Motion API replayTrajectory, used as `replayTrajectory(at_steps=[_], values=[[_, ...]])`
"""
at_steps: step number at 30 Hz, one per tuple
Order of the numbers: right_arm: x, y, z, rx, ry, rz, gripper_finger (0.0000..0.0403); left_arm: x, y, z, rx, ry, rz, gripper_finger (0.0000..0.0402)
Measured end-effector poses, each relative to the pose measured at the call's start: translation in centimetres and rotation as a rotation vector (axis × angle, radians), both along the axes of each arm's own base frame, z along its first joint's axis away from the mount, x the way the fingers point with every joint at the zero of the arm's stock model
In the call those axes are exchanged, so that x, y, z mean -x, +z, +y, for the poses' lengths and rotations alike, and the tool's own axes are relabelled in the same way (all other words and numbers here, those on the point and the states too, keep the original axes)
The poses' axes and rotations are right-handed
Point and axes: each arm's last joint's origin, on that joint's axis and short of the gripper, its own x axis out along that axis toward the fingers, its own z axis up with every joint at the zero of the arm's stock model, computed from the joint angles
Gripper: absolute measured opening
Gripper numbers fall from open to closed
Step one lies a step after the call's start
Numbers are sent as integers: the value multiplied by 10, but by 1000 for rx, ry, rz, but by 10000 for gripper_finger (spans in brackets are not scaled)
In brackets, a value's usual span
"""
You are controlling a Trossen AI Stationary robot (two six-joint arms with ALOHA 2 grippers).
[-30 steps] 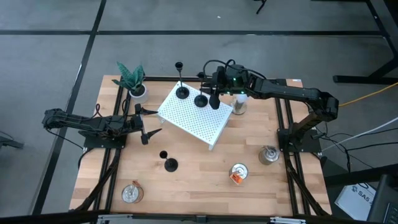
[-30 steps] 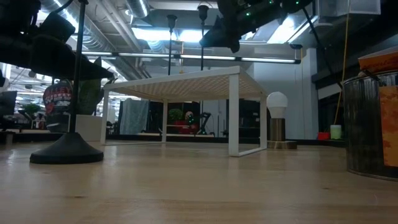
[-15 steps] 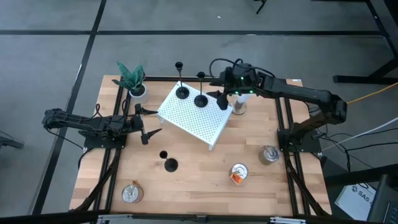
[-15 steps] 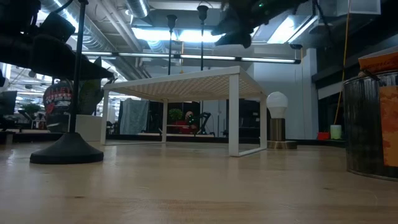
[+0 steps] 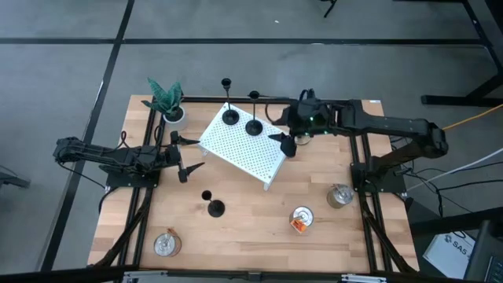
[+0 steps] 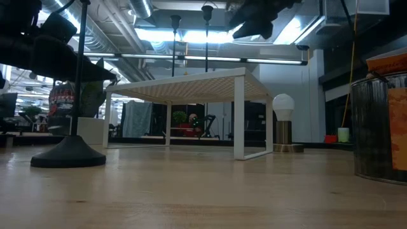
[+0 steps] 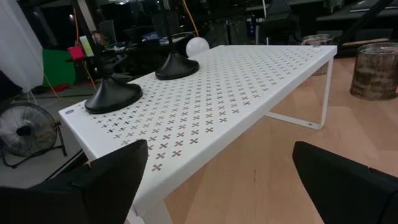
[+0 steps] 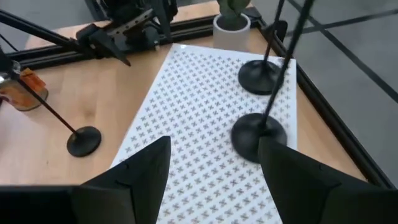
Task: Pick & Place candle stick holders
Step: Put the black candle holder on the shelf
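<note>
- While two matte black metal candle stick holders [image 5: 253, 126] stand on the white perforated metal shelf [image 5: 240, 149], the open, empty right gripper [image 5: 287, 143] hovers at its 3 o'clock edge.
- Next, the third black holder [image 5: 215, 207], at the shelf's 7 o'clock on the wooden table [image 5: 251, 236], is judged to need grasping by its stem.
- At 9 o'clock, the left gripper [image 5: 187, 159] is parked open.

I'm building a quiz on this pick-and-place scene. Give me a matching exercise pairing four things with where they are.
Things:
1. third candle stick holder
2. potted plant
3. right gripper
4. two candle stick holders

Places:
A. at the table's far left corner
B. standing on the white perforated shelf
C. on the bare tabletop, near the shelf's front
D. open, above the shelf's right edge

Pairs: 1-C, 2-A, 3-D, 4-B
</note>
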Motion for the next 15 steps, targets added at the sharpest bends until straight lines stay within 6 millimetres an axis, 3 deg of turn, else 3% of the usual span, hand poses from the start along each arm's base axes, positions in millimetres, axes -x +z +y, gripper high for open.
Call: replayTrajectory(at_steps=[15], values=[[5, -4, 75, -75, 105, 29, 249, 0, 0, 0, 0, 0, 0, 400]])
